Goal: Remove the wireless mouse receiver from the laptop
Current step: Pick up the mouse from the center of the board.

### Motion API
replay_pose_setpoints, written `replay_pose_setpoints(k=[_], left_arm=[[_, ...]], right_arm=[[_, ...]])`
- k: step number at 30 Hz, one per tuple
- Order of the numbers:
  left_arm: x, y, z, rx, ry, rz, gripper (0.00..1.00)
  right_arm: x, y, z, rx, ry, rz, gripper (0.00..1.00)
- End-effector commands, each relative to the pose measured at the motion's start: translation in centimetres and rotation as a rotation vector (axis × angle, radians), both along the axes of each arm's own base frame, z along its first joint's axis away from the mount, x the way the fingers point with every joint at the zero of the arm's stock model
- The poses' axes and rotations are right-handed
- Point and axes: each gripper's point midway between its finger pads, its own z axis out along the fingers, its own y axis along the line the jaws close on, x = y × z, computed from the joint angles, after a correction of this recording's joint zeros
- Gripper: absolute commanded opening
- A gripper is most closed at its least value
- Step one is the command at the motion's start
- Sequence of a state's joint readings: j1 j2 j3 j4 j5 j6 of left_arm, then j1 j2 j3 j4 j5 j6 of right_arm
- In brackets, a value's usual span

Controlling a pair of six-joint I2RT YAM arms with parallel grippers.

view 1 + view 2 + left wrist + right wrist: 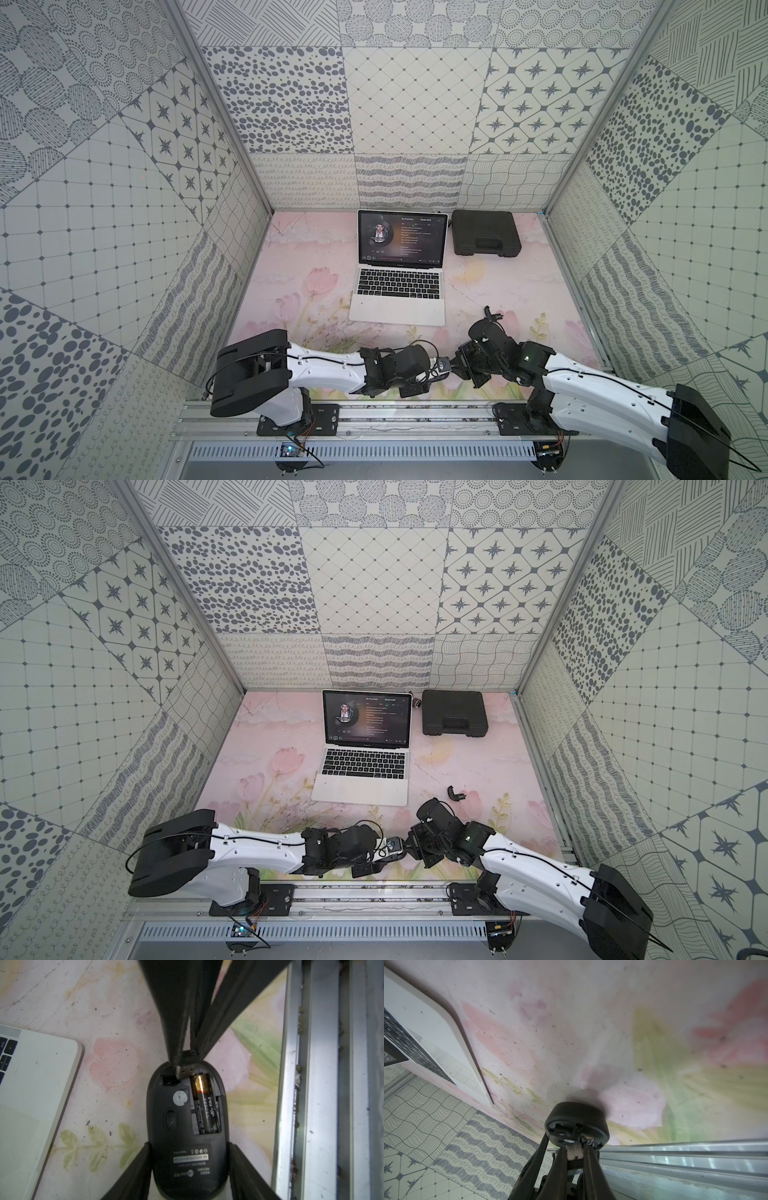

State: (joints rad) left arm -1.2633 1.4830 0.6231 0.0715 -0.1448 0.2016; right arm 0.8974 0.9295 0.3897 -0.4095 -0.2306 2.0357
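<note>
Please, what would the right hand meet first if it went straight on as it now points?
Probably the upturned mouse held by the left hand: the right hand holds the receiver at its open underside.

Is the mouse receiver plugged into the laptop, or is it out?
Out. The right gripper pinches the receiver over the open underside of the upturned mouse, apart from the laptop.

Mouse label, laptop text: illegible
</note>
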Motion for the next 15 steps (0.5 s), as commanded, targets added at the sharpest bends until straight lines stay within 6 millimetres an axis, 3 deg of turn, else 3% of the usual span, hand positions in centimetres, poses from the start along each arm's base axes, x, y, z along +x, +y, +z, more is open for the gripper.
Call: replay_pose_setpoints(k=[1, 15], left_arm=[[0.4, -0.1, 0.2, -0.012, -0.015, 0.035, 0.08], [1.0, 0.0, 0.2, 0.005, -0.049, 0.077, 0.07]], right_arm=[[0.6, 0.5, 0.2, 0.005, -0.009, -0.015, 0.00], [1.6, 1.0, 1.0, 0.010, -0.038, -0.040, 0.00]])
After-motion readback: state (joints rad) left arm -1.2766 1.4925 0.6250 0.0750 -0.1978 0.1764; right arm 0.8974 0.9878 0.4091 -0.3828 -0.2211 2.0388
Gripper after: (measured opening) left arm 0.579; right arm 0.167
